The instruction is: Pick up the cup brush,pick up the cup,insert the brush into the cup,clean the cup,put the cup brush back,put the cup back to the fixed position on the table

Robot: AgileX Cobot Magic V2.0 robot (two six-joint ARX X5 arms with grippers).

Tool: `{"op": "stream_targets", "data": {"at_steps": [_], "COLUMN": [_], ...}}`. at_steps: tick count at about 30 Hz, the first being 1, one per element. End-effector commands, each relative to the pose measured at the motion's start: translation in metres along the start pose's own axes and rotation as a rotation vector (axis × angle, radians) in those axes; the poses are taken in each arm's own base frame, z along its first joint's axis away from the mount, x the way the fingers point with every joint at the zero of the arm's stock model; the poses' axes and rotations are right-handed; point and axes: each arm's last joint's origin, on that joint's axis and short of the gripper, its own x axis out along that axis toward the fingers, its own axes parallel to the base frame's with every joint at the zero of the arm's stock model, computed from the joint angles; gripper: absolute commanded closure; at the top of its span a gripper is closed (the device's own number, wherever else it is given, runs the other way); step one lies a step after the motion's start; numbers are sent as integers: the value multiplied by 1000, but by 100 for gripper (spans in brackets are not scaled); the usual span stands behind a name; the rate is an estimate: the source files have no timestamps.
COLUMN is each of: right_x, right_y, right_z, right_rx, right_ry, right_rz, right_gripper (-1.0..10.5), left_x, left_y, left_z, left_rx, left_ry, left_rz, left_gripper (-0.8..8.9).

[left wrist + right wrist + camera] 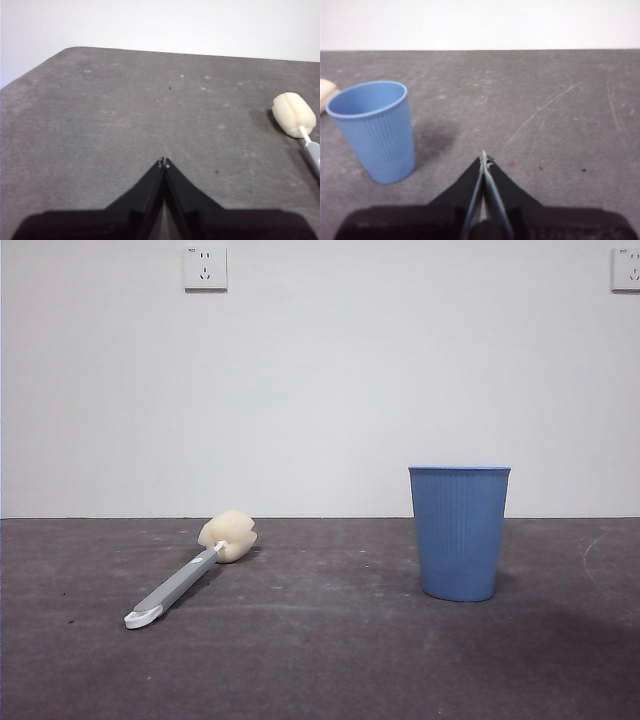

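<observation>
Blue cup [460, 532] upright on table [320, 660], brush [195, 565] lying flat well apart, left gripper [164, 162] and right gripper [484, 156] both closed, empty

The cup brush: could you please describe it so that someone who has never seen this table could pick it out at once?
On the dark grey table, look to the left in the front view, well apart from the upright blue cup. The cup brush lies flat there. Unlike the cup, it is long and thin, with a cream-yellow sponge head, a grey handle and a white looped end nearest the camera.
</observation>
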Motion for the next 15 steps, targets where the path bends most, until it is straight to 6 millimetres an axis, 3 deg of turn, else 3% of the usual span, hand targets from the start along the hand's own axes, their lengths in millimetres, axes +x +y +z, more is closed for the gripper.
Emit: {"op": "stream_targets", "data": {"at_steps": [1,7,15], "right_x": [1,-3,-8], "right_y": [0,1,6], "right_z": [-1,15,68], "right_rx": [129,200,200], "right_ry": [-12,-39,-19], "right_rz": [1,42,149], "right_gripper": [957,959,959], "left_x": [1,-8,-32], "left_y": [-1,-4,-10], "left_z": [-2,15,62], "left_rx": [-57,-149,-166], "left_ry": [5,24,36], "left_rz": [-36,-123,-212], "left_gripper": [820,819,819]}}
